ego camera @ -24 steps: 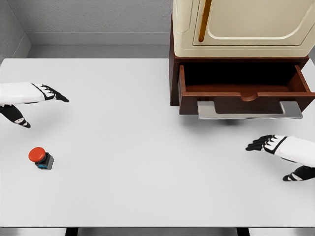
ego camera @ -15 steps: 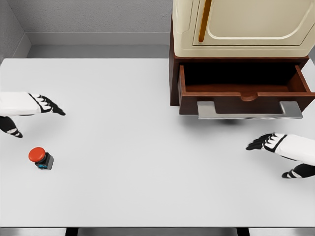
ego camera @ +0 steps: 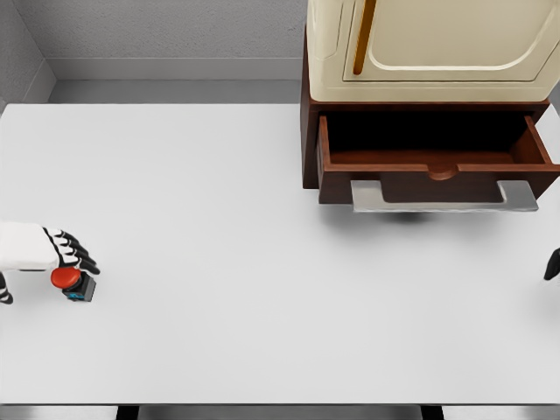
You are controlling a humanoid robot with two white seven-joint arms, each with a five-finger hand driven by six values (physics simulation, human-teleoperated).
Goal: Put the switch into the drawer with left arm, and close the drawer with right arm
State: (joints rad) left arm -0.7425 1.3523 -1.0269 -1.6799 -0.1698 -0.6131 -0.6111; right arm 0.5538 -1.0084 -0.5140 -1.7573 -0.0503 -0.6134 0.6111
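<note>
The switch (ego camera: 75, 284), a red round button on a small dark base, stands upright on the white table (ego camera: 227, 262) near its left edge. My left hand (ego camera: 51, 261) comes in from the left edge, just above the switch. Its fingers (ego camera: 77, 253) spread over the red cap and its thumb is low at the picture's edge, holding nothing. The brown drawer (ego camera: 411, 186) stands pulled out at the upper right, with nothing visible inside and its grey handle (ego camera: 442, 201) facing me. Only a dark fingertip of my right hand (ego camera: 553, 263) shows at the right edge.
A cream cabinet (ego camera: 429, 48) sits on the brown drawer unit at the back right. A grey wall runs along the far side of the table. A wide stretch of white tabletop lies between the switch and the drawer.
My left hand has dropped down and toward me, from well above the switch to right over it. My right hand has pulled back to the right, almost out of the picture.
</note>
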